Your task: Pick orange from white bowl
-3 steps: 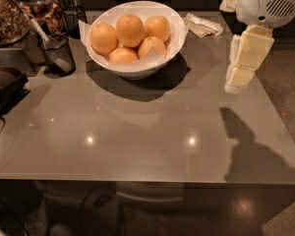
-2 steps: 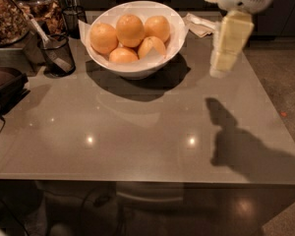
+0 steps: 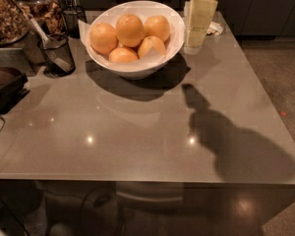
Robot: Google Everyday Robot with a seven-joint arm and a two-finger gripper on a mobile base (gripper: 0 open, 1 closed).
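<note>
The white bowl [image 3: 135, 71] stands at the back middle of the grey table, lined with white paper. It holds several oranges: deep-orange ones at the left [image 3: 103, 37], top middle [image 3: 130, 29], back right [image 3: 158, 27] and front [image 3: 122, 56]. A paler orange with a crescent mark [image 3: 153, 46] lies at the front right. My gripper [image 3: 195, 39], cream-coloured, hangs from the top edge just right of the bowl's rim, above the table. It holds nothing that I can see.
A black mesh cup [image 3: 56, 54] with a utensil stands left of the bowl. Jars of nuts [image 3: 10, 14] and a dark device [image 3: 5, 85] are at the far left. Crumpled paper [image 3: 217, 28] lies behind the gripper. The table's right edge meets the floor.
My gripper has moved left, from beyond the table's right back corner to right beside the bowl's rim. The oranges and the bowl have not moved.
</note>
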